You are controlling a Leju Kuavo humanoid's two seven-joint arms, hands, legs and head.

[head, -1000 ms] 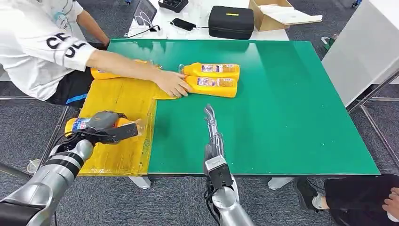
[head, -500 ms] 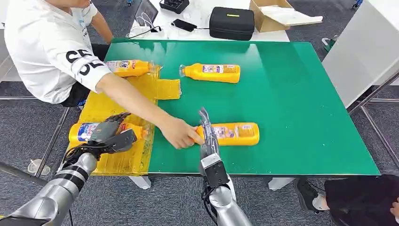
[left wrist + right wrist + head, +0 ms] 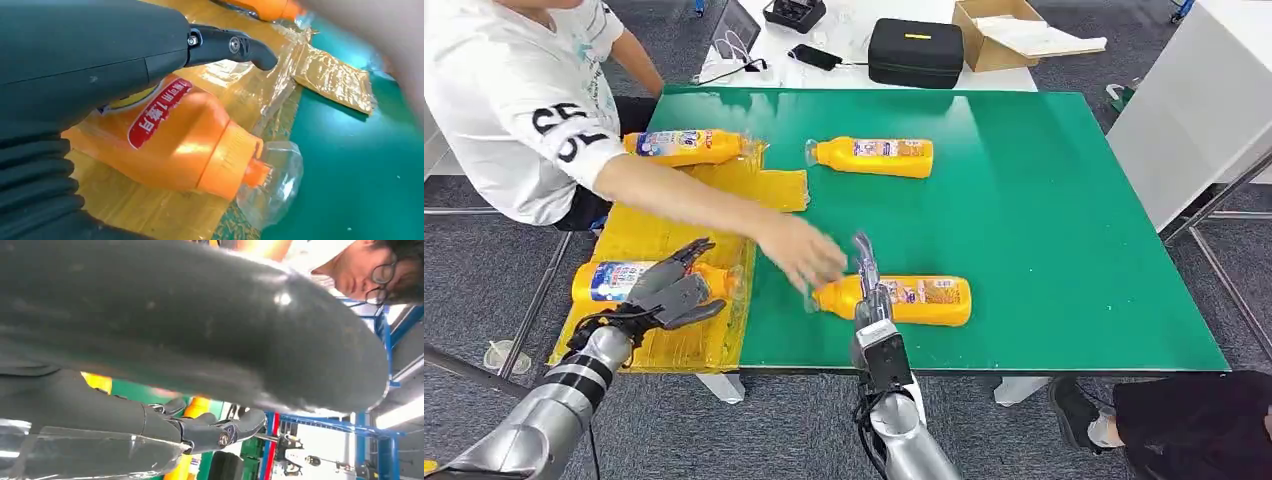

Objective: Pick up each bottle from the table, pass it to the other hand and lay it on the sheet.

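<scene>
The right robot hand (image 3: 200, 432), its dark fingers (image 3: 240, 422) extended, lies over an orange bottle (image 3: 197, 407) and green tabletop (image 3: 127, 389); a person (image 3: 350, 270) beyond.

A person's arm (image 3: 694, 205) reaches across the sheet (image 3: 674, 215) toward the bottle (image 3: 894, 300), blocking passage between them.

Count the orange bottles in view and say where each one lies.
4. One bottle at the yellow sheet's far end, one on its near end under the left hand, two on the green table: far and near.
</scene>
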